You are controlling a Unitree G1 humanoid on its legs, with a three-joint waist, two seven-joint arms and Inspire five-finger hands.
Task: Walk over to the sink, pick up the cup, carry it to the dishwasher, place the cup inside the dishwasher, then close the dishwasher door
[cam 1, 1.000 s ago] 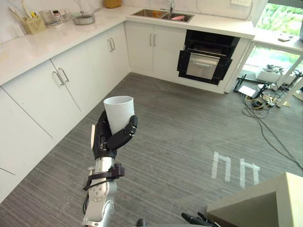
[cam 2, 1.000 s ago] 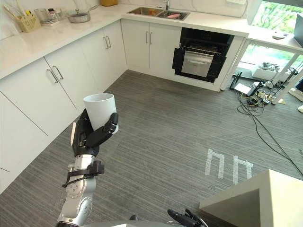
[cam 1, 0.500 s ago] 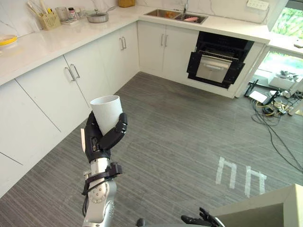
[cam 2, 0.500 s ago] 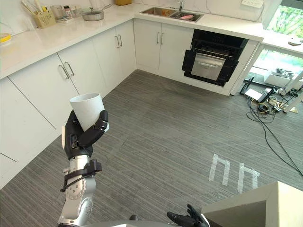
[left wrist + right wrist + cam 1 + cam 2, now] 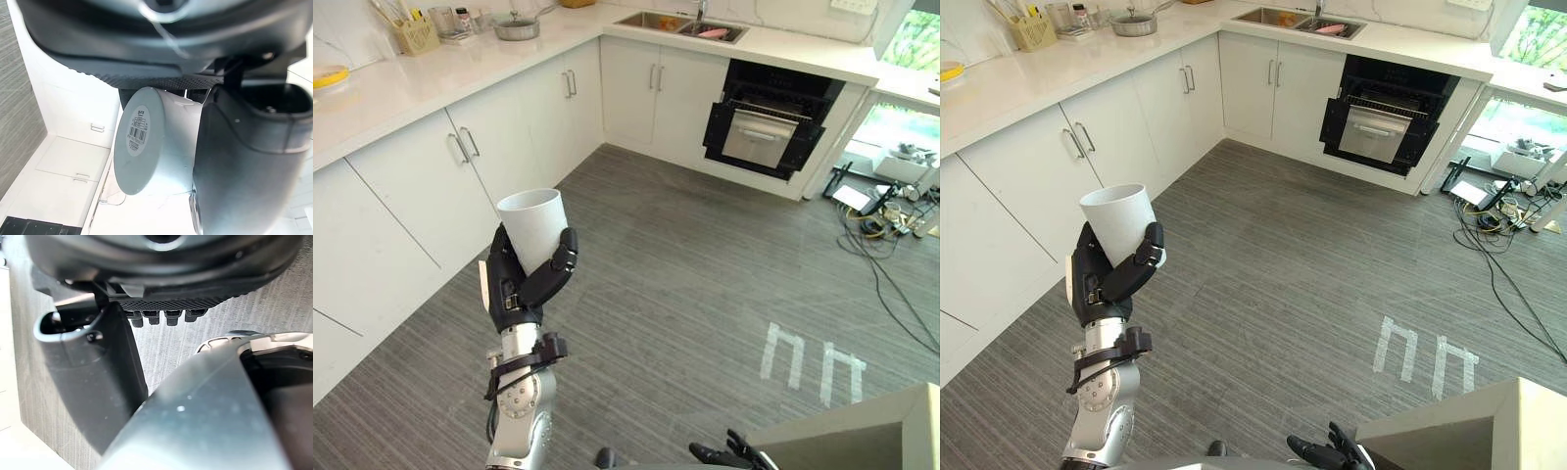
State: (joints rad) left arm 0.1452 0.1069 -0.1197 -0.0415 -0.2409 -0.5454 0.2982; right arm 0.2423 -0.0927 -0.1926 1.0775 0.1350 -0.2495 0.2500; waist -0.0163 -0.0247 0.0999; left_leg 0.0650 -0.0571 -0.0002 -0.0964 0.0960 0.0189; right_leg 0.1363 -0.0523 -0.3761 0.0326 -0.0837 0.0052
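From my station, the grey plank floor takes up most of both eye views, and there is a good stretch of it between me and the far wall. White cabinets run along my left under the pale surface and turn the corner ahead. Set into that far run is the dishwasher, a dark opening with its door hanging open. The sink is in the surface just beside it, to its left.

The white cup is upright in my left hand, raised in front of me, well away from both sink and dishwasher. The fingers and thumb are curled round its lower half. My right hand hangs low at the bottom edge of the eye views, fingers loose and holding nothing.

I judge the pick-up done and the carry part-way through. The rest of the walk, placing the cup inside and closing the door are left.

The eye views give me the route and the open door. The left wrist view gives me the cup's underside, with a printed label on it, facing out, clear of the palm. The right wrist view confirms that hand is empty over the floor.
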